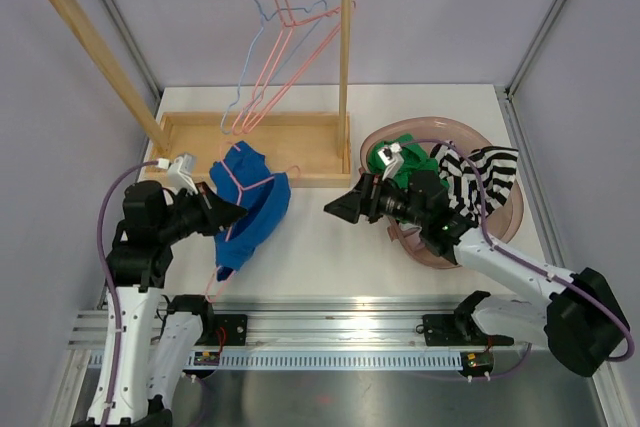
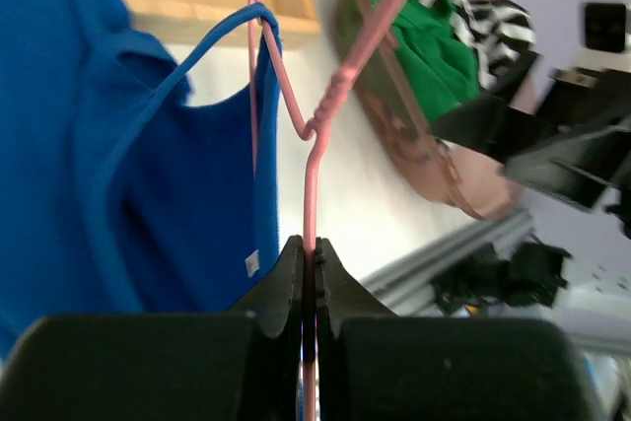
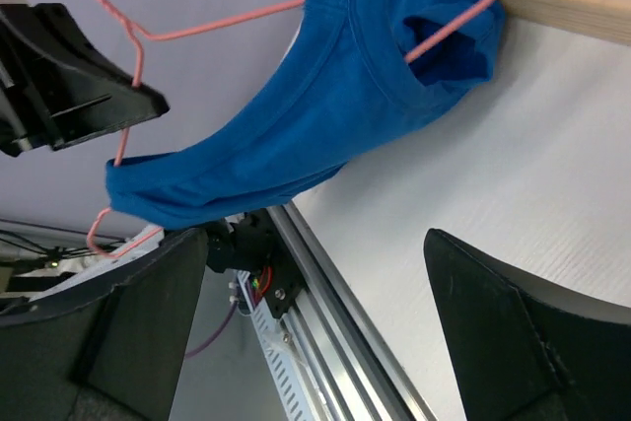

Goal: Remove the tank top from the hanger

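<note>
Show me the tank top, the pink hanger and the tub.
tank top (image 1: 255, 217): top view, mid fabric.
pink hanger (image 2: 309, 194): left wrist view, neck wire.
tub (image 1: 412, 245): top view, near wall.

Light: even and diffuse, coming from above, bright in all three views.

Top view: sharp throughout. Faint soft shadows fall on the white table beneath the tank top and below the right gripper.

Left wrist view: the left gripper fingers are black, underexposed and blurred. The pink hanger just ahead of the tips is fairly crisp; everything farther ahead is soft.

Right wrist view: the fingers are dark and soft-edged. The tank top ahead of them is in focus. The table between them is nearly washed out.
</note>
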